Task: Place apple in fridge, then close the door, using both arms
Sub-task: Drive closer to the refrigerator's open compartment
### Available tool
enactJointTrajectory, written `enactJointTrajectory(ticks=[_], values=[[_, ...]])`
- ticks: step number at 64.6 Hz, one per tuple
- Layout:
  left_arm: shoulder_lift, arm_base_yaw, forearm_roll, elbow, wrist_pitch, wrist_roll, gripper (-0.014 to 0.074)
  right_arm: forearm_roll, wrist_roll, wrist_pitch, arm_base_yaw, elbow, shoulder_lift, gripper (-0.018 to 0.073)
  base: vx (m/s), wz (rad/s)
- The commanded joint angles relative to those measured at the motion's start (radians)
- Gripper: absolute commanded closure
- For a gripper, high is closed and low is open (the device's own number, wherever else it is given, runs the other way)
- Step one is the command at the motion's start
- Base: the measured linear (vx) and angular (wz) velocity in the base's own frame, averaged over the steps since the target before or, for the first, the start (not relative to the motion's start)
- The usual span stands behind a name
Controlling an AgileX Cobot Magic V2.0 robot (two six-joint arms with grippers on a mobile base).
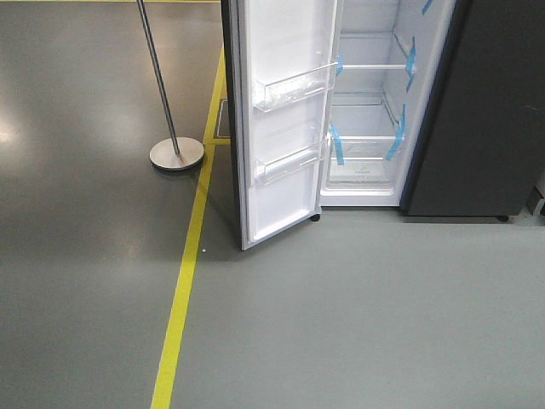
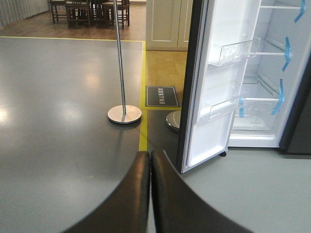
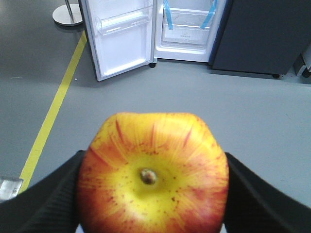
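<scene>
While the right gripper (image 3: 153,194) is clamped on the round red-and-yellow apple (image 3: 153,174), black pads on both its sides and stem end facing the wrist camera, the job right now is just hauling it over to the tall dark grey fridge (image 1: 362,175) without dropping it. That fridge sits well ahead of those jaws, with its tall white-lined door (image 1: 281,170) wide open ahead and a bit left of them, so nothing's blocking the way in.

I'd hold the squeeze steady, carry it level, and aim for one of the white shelves (image 1: 362,138) with the blue tape strips. Come in straight-on so the fingers clear the shelf edges. Can't really tell how far the pads wrap the apple, since it fills the view, so go gentle.

Meanwhile the left gripper (image 2: 150,189) has its jaws pressed together on nothing. The door's free edge is ahead and right of them, well apart. I'd park that arm back until the apple's in, then push on the door's outer face.
</scene>
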Motion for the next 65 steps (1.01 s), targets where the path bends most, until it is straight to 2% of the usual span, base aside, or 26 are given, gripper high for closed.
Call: enactJointTrajectory(ticks=[1,65], values=[[-0.014,-0.005,0.003,0.021,-0.064,-0.006,0.0601,0.0,-0.002,-0.071,-0.002,-0.028,0.006,0.0372,0.08,0.0],[-0.014,-0.005,0.003,0.021,-0.064,-0.006,0.0601,0.0,-0.002,-0.071,-0.002,-0.028,0.006,0.0372,0.08,-0.02]])
